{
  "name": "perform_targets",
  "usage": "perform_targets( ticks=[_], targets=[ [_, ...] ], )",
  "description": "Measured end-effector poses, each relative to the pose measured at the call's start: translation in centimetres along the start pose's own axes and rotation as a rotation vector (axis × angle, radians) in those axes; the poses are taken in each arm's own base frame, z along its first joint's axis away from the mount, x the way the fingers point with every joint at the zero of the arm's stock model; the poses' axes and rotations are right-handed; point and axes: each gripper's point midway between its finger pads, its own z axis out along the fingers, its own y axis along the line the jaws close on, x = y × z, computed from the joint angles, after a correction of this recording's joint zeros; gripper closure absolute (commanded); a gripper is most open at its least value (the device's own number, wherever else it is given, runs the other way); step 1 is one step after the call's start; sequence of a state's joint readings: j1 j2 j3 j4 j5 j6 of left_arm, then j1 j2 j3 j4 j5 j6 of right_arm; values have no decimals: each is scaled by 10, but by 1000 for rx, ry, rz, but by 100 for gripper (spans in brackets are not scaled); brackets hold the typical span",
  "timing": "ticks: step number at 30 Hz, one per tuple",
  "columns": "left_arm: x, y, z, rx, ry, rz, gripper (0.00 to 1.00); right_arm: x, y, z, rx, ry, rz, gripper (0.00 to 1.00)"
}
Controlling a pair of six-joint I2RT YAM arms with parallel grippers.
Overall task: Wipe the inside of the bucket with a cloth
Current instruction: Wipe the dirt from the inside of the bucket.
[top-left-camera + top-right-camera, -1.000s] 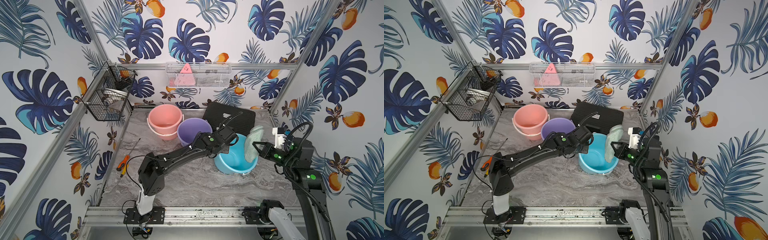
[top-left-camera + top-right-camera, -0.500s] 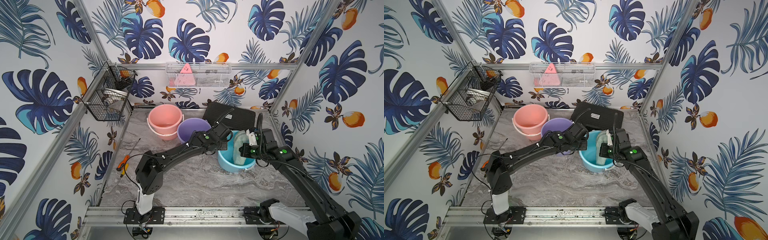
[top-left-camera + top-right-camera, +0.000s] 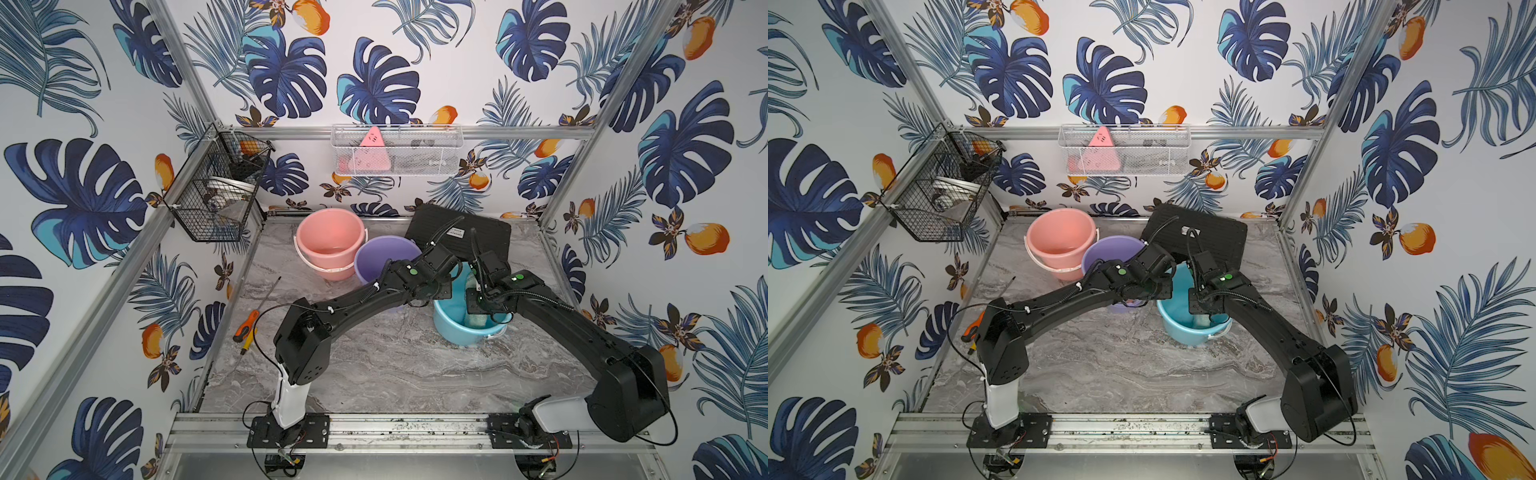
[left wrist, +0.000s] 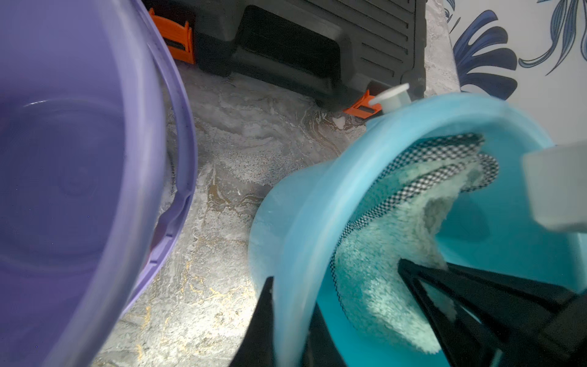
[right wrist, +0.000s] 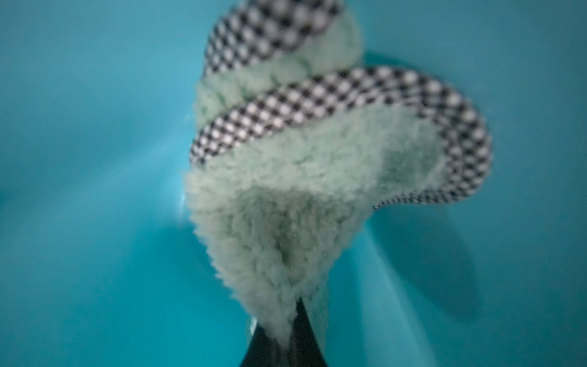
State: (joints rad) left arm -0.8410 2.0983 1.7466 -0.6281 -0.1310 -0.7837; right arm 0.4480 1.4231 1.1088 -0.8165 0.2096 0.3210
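Note:
A light blue bucket (image 3: pixel 455 332) (image 3: pixel 1183 332) stands on the marble table, right of centre in both top views. My left gripper (image 4: pixel 290 302) is shut on the bucket's (image 4: pixel 305 203) rim, one finger outside the wall and one inside. My right arm reaches down into the bucket from above. The right gripper (image 5: pixel 286 330) is shut on the cloth (image 5: pixel 286 190), a fluffy pale green rag with a black-and-white checked edge. The cloth (image 4: pixel 381 254) hangs against the bucket's inner wall, and a pale patch of the cloth (image 3: pixel 476 320) (image 3: pixel 1200 321) shows near the bottom.
A purple bucket (image 3: pixel 386 257) (image 4: pixel 79 159) stands close to the blue one on its left, with a pink bucket (image 3: pixel 330 241) behind it. A black case (image 3: pixel 461 237) lies at the back. An orange-handled screwdriver (image 3: pixel 245 332) lies by the left wall. A wire basket (image 3: pixel 216 199) hangs there.
My right arm swung in from the right side and carried the cloth from over the bucket's right rim down inside it. The left gripper stayed on the rim.

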Motion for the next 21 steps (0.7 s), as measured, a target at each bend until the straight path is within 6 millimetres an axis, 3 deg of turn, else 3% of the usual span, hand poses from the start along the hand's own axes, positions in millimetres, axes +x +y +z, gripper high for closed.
perform_targets(
  ticks=[6,12,21],
  targets=[
    [-9,-3,0,-3,-21,2,100,15,-3,27,55,82,-20,100],
    [-8,2,1,-5,-42,18,100,15,-11,47,121,122,3,100],
    [-18,-15,8,98,-135,0,100,13,-19,85,96,200,64,100]
  ],
)
